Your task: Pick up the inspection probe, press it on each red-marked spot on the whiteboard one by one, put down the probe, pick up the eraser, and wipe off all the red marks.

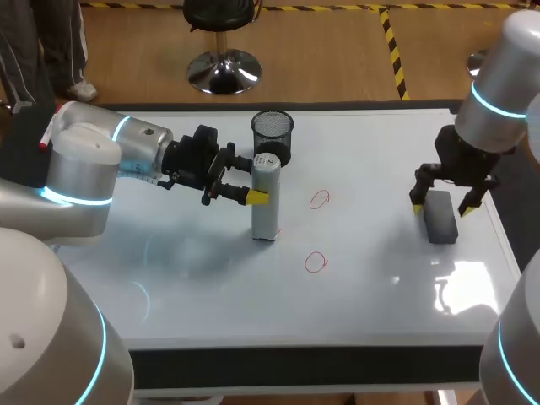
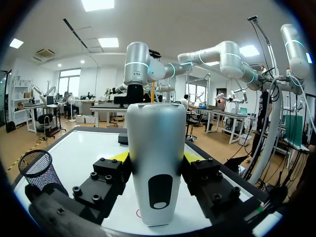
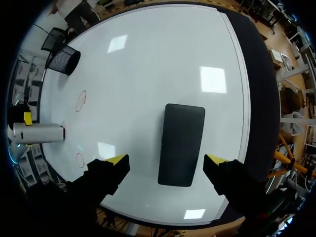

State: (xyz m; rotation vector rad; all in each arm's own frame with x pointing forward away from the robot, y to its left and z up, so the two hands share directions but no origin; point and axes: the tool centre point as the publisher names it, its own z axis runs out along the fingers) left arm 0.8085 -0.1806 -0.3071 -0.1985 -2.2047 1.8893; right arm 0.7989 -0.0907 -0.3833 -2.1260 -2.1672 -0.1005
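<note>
pinching the upright inspection probe (image 1: 266, 207) near whiteboard (image 1: 363, 278) centre with left claw (image 1: 251, 179); holding right claw (image 1: 441, 209) spread above the eraser (image 1: 442, 224) at 3 o'clock.

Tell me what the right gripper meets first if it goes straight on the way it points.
Most likely the eraser, lying flat on the whiteboard straight ahead of the open right gripper, centred between its fingers. The gap to it is hard to judge.
</note>
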